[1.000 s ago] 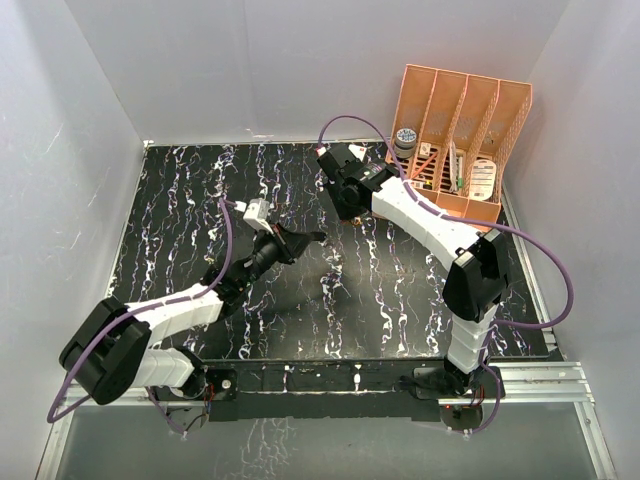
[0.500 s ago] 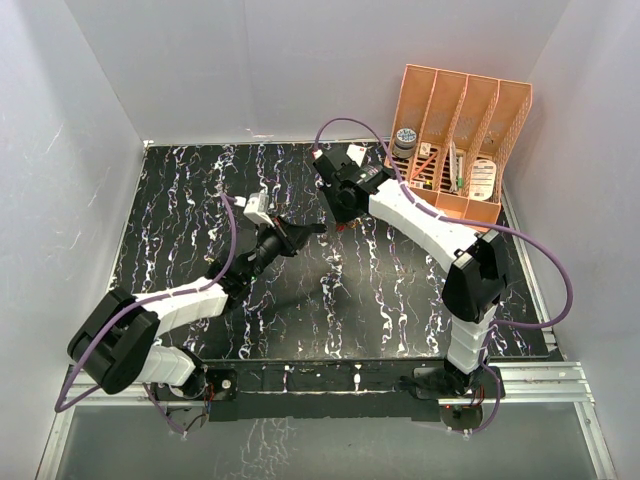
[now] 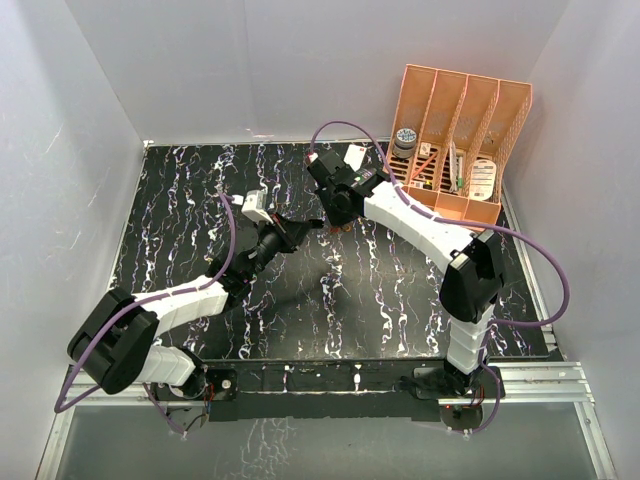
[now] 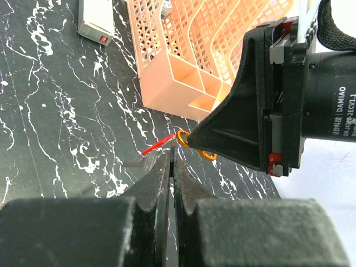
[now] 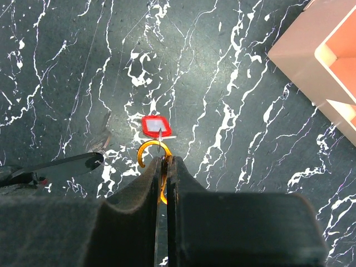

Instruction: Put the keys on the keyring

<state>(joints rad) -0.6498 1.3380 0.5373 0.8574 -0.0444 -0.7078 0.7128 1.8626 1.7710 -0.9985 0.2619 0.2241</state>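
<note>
My right gripper [image 5: 166,158] is shut on the orange-brown keyring [image 5: 149,149], held well above the black table. The ring's open hook sticks out past the fingertips. The red-headed key [image 5: 156,125] hangs from it on a thin wire. In the left wrist view the keyring [image 4: 189,142] and red key [image 4: 157,146] show just beyond my left gripper [image 4: 172,160]. That gripper is shut, and a thin sliver, seemingly the black-headed key seen edge-on, pokes out between its tips. In the top view the left gripper [image 3: 298,228] and right gripper [image 3: 335,216] almost meet at mid-table.
An orange mesh desk organizer [image 3: 460,130] stands at the back right and also shows in the left wrist view [image 4: 183,55]. A white rectangular box [image 4: 95,22] lies on the table to the left of it. White walls close in the table on three sides.
The right gripper has shifted a little left with the keyring. The left gripper has moved slightly farther, so the two tips are closer together.
</note>
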